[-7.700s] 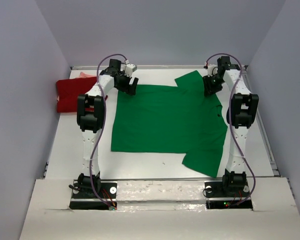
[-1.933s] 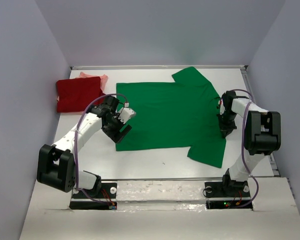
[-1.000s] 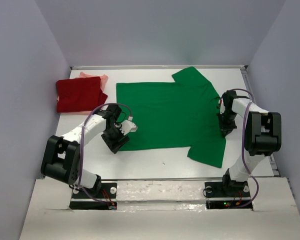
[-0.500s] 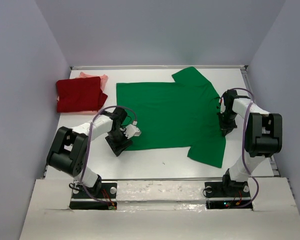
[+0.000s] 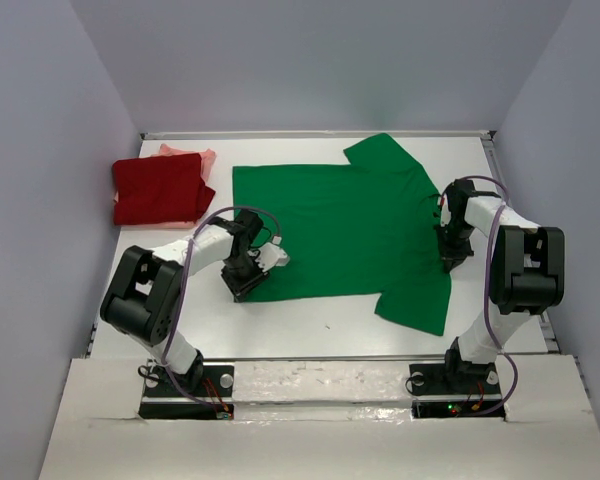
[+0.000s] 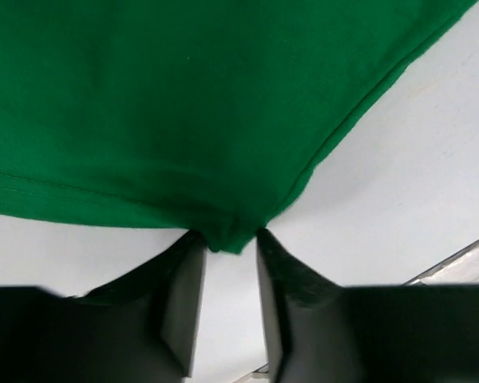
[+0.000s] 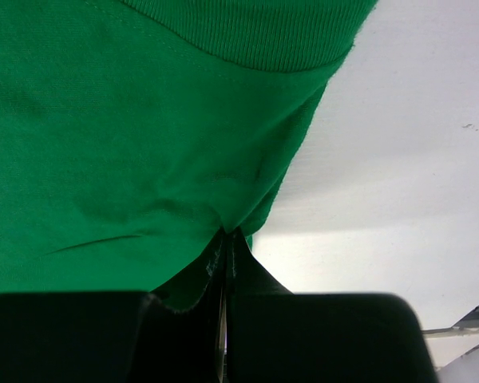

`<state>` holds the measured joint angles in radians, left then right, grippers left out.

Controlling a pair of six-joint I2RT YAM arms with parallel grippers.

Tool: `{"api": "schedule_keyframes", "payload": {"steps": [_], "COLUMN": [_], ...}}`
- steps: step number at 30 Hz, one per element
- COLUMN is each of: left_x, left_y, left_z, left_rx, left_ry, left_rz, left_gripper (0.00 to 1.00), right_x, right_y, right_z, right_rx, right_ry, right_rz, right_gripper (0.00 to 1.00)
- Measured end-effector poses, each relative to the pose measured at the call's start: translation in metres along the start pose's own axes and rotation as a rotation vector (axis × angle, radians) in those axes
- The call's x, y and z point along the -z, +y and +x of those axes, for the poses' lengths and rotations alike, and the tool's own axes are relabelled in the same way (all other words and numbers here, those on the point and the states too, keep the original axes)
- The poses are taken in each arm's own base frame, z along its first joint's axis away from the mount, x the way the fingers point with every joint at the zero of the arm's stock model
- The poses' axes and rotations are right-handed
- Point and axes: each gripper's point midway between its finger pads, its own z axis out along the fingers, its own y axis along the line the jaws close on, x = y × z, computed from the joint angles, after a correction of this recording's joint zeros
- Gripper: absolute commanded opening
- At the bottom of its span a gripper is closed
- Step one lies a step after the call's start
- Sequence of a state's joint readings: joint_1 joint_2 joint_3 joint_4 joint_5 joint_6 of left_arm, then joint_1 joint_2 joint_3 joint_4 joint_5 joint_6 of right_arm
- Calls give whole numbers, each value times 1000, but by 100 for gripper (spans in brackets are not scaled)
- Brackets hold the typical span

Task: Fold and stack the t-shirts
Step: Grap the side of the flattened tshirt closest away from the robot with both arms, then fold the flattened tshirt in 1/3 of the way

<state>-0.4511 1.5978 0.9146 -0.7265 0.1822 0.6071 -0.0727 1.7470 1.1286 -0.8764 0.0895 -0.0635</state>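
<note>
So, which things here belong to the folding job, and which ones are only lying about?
Belong to the job: green t-shirt, spread flat; dark red t-shirt, folded; salmon-pink t-shirt, peeking out behind the red one.
Only there: white table; grey walls.

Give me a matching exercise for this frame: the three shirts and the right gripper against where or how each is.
1 bright green cloth t-shirt
2 dark red cloth t-shirt
3 pale salmon-pink cloth t-shirt
4 right gripper

A folded, far left
B shut on cloth
C spread flat, centre
D peeking out behind another shirt

Pairs: 1-C, 2-A, 3-D, 4-B
</note>
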Motion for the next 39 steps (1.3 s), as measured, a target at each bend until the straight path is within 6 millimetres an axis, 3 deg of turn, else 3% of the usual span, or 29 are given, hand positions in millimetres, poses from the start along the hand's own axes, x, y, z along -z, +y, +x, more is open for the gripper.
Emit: {"api": "schedule_keyframes", "payload": {"steps": [10, 22, 26, 34, 39], "left_x": [-1, 3, 22, 81, 89], "left_y": [-13, -4, 3, 27, 33], "left_z": [-8, 0, -5, -48, -50], "left_rx": [-45, -28, -26, -18, -10], "left_ry": [-1, 26, -3, -165, -172], "left_rz": [13, -73, -130, -285, -321], "left_gripper": [0, 0, 0, 0, 0], "right_x": [0, 2, 11, 44, 57], "right_y": [1, 0, -1, -3, -5], "right_z": [-2, -4, -7, -28, -35], "right_rx": [0, 2, 5, 5, 11], "right_ry": [-7, -19, -45, -147, -177], "right_rz": [-4, -3, -2, -6, -4], "right_gripper": [0, 0, 0, 0, 0]}}
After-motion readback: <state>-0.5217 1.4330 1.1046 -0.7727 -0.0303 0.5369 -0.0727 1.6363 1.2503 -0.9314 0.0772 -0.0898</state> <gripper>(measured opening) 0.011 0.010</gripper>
